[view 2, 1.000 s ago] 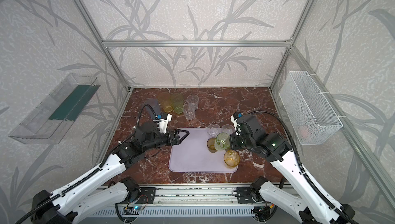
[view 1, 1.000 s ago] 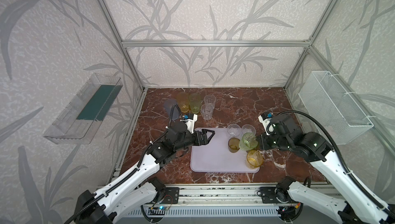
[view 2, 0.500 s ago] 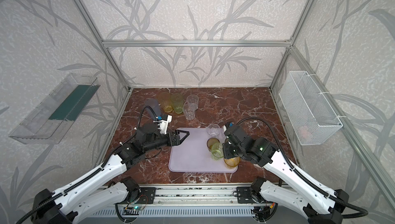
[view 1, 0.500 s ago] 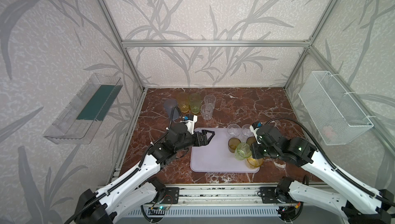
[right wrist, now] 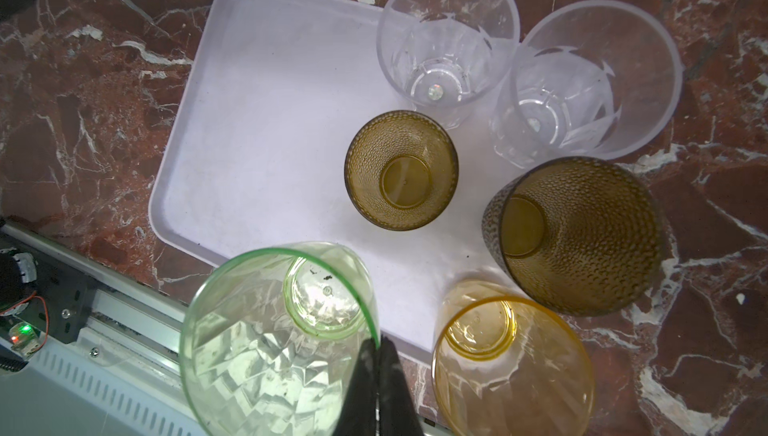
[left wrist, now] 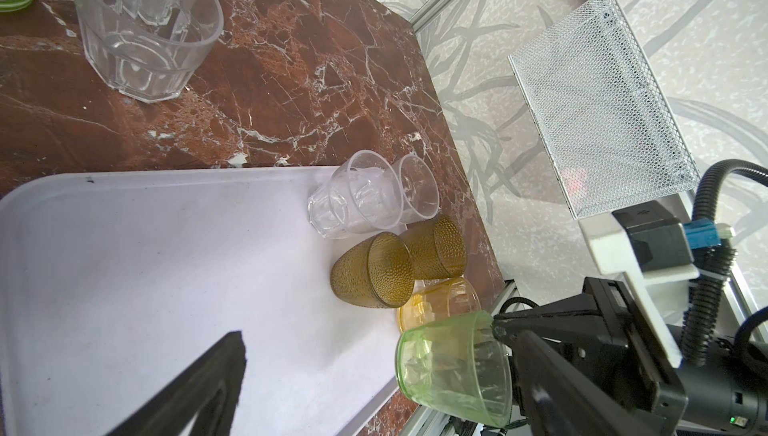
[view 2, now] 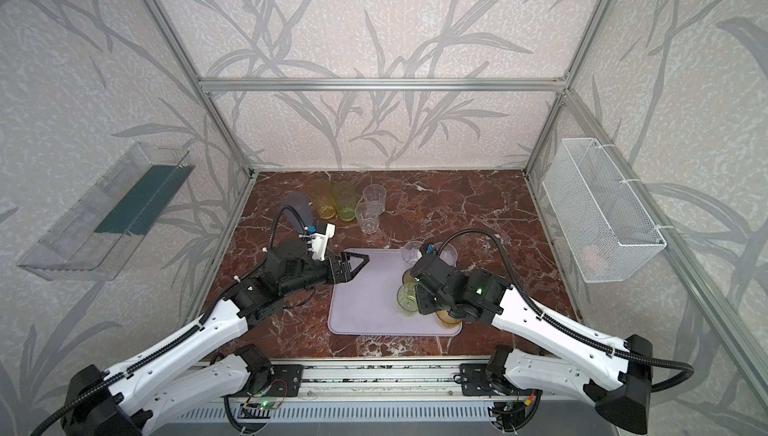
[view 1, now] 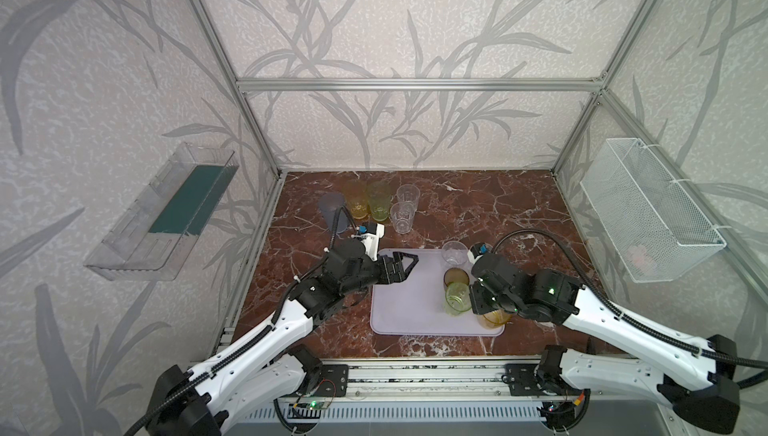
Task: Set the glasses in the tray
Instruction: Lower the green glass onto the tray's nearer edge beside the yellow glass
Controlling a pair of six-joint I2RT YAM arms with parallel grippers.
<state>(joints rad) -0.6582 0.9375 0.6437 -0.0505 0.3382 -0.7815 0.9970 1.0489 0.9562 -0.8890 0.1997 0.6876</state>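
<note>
The pale lilac tray (view 1: 407, 301) (view 2: 365, 309) lies at the front middle of the marble table. My right gripper (right wrist: 377, 344) (view 1: 473, 297) is shut on the rim of a light green glass (right wrist: 266, 338) (view 1: 457, 297) (left wrist: 453, 367), which hangs tilted over the tray's front right part. Standing in the tray's right side are two clear glasses (right wrist: 444, 47) (right wrist: 582, 84), two olive-brown ones (right wrist: 401, 169) (right wrist: 577, 238) and an amber one (right wrist: 511, 363). My left gripper (view 1: 401, 263) (view 2: 353, 265) is open and empty above the tray's far left corner.
At the back left stand a blue-grey glass (view 1: 332, 211), an amber one (view 1: 356, 202), a green one (view 1: 378, 201) and two clear ones (view 1: 402, 216). A wire mesh basket (view 1: 648, 209) hangs on the right wall, a clear bin (view 1: 166, 213) on the left.
My right gripper has carried the green glass leftward and toward the front of the tray. The left arm has barely moved and stays open.
</note>
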